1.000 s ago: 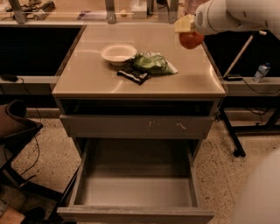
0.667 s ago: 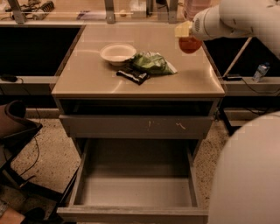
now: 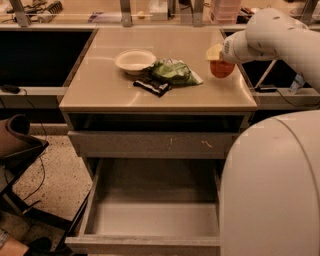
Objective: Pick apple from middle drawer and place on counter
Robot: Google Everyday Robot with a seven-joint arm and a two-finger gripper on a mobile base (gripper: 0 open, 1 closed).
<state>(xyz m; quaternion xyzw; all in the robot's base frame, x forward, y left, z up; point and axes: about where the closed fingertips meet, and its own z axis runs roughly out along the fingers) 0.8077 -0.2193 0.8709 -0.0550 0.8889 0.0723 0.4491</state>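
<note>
As claw (image 3: pixel 218 58) grips apple (image 3: pixel 222 69), both hang above counter (image 3: pixel 125 95).

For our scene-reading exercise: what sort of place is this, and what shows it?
Probably a robotics lab or workshop: a robot's end effector holds an apple over a cabinet's counter, a drawer stands open below, and a cluttered bench runs behind.

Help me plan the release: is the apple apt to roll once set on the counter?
Likely yes: the apple, held in the pincer near the counter's right edge, is round, and the counter looks smooth and glossy. It is probably firm, since it shows no dent in the grip. The edge nearby makes rolling off a risk.
</note>
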